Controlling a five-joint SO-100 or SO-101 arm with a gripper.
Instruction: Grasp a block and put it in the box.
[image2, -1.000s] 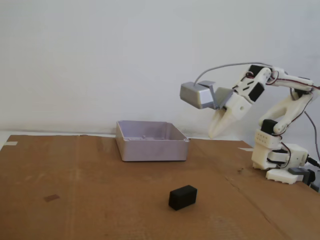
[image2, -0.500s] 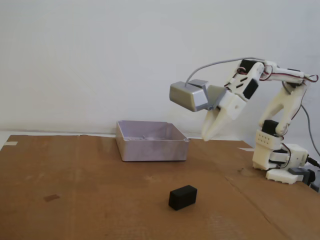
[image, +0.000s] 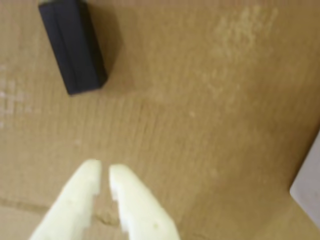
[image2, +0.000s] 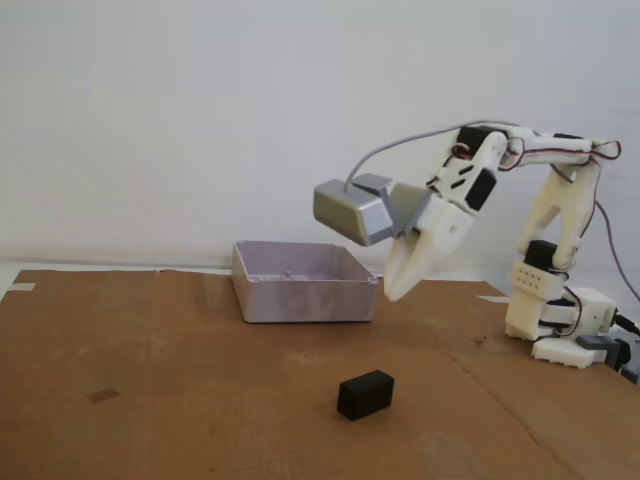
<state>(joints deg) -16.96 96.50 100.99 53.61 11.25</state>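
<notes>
A small black block (image2: 365, 394) lies on the brown cardboard, near its front. The wrist view shows the block (image: 73, 46) at the upper left, far from my fingertips. A pale lavender-grey box (image2: 300, 281) stands behind it, empty as far as I can see; a corner of the box (image: 308, 187) shows at the wrist view's right edge. My white gripper (image2: 393, 292) hangs in the air right of the box and above the block, pointing down-left. In the wrist view the gripper (image: 103, 171) has its fingers almost together, with nothing between them.
The cardboard sheet (image2: 150, 400) covers the table. My arm's base (image2: 560, 325) stands at the right on the sheet's edge. A grey camera module (image2: 350, 212) rides ahead of the wrist. A white wall closes the back.
The arm has reached forward and down to the left: the gripper moved from out to the right of the box toward the block. The block and box stayed put.
</notes>
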